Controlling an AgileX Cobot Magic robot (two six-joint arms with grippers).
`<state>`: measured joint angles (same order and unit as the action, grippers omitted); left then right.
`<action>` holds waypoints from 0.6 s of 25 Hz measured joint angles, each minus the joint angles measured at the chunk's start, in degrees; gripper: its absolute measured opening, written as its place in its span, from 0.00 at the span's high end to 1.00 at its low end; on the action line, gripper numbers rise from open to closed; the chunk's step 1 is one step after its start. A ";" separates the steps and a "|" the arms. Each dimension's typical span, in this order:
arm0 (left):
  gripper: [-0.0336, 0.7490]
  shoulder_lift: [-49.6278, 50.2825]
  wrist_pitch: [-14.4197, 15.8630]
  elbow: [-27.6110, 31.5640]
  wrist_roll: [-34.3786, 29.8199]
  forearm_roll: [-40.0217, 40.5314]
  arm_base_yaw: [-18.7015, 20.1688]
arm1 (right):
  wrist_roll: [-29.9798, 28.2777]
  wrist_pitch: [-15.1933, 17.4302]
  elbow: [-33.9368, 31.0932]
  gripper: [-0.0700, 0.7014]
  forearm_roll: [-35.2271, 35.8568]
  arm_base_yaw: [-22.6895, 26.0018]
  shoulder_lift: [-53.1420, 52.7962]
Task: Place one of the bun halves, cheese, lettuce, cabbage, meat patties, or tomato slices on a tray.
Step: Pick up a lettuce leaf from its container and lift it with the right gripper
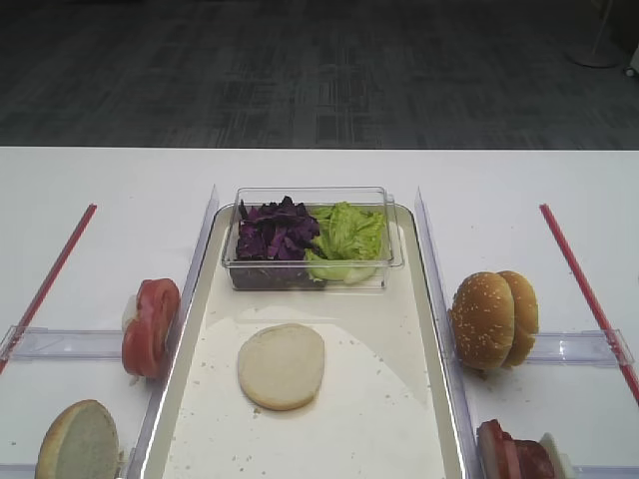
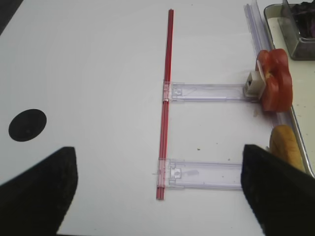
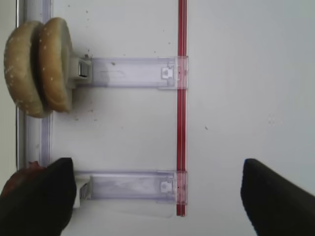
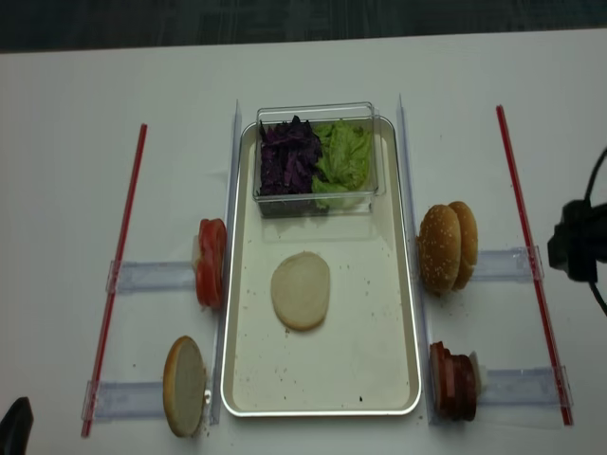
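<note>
A pale cut-face bun half (image 1: 282,365) lies flat on the tray (image 1: 424,299). At the tray's far end a clear tub holds purple cabbage (image 1: 275,232) and green lettuce (image 1: 347,235). Tomato slices (image 1: 150,324) and another bun half (image 1: 78,442) stand on edge left of the tray. To its right stand sesame bun halves (image 1: 494,317) and meat patties (image 1: 514,454). No cheese shows. My right gripper (image 3: 156,177) is open over bare table beside the patties (image 3: 19,177). My left gripper (image 2: 158,164) is open over bare table outside the left red strip, holding nothing.
Red strips (image 1: 584,284) (image 1: 50,279) lie on both outer sides of the white table. Clear plastic rails (image 3: 130,73) (image 2: 206,92) run from them toward the tray. A black dot (image 2: 27,124) marks the table at far left. The right arm (image 4: 574,246) hangs over the right strip.
</note>
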<state>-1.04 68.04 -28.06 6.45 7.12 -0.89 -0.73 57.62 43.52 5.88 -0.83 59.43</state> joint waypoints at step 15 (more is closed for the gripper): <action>0.17 0.00 0.00 0.00 0.00 0.00 0.00 | -1.55 -1.74 18.01 0.02 -1.03 0.00 26.65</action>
<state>-1.04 68.04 -28.06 6.45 7.12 -0.89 -2.28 55.89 61.54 4.85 -0.83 86.07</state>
